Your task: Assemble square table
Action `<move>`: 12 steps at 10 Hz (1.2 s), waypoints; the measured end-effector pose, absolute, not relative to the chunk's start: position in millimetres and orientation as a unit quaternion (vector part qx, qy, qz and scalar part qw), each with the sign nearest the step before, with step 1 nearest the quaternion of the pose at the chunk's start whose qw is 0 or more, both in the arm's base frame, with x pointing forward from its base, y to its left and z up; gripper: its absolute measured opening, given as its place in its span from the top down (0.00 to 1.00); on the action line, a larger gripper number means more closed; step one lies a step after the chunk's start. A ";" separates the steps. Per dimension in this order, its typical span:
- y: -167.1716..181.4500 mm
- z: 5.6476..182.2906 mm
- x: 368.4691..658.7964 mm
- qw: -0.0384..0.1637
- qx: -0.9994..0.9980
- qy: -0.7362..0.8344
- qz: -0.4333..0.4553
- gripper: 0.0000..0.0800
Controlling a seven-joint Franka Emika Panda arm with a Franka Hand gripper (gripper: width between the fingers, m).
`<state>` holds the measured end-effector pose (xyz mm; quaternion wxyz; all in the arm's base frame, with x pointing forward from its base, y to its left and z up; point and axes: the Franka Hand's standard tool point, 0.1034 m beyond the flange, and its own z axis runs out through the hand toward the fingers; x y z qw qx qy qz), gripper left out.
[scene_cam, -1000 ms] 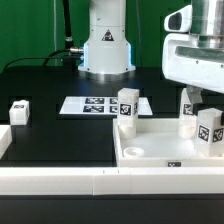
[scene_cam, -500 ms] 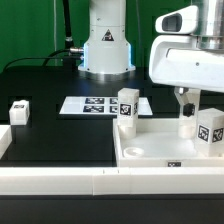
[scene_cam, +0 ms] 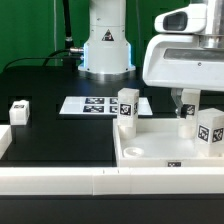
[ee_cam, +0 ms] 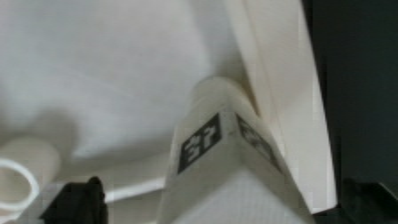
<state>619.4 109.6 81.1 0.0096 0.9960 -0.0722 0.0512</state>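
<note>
Smooth black plastic tabletop [scene_cam: 150,152] (matt)

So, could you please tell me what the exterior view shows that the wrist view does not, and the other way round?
Only the exterior view shows the marker board, a loose leg on the black table at that view's left, the robot's base, the low white rail in front, and three legs standing in the tray. Only the wrist view shows a close look at one leg's tagged faces against the tray's rim, and a round socket in the tray floor beside it. Both show the white tray and the end effector, open.
</note>
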 end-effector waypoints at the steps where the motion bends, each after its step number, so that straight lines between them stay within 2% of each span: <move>1: 108.0 81.6 620.6 0.013 0.998 -0.022 0.053 0.19; 5: 108.4 81.5 620.5 0.022 0.996 0.063 0.052 0.19; 6: 108.1 81.5 620.5 0.022 0.997 0.061 0.052 0.30; 7: 108.0 81.4 620.5 0.022 0.997 0.060 0.052 0.47; 8: 108.1 81.4 620.5 0.021 0.997 0.048 0.052 0.47; 9: 108.1 81.6 620.7 0.021 0.997 0.044 0.052 0.64; 12: 107.9 81.7 620.9 0.014 0.997 -0.054 0.054 0.64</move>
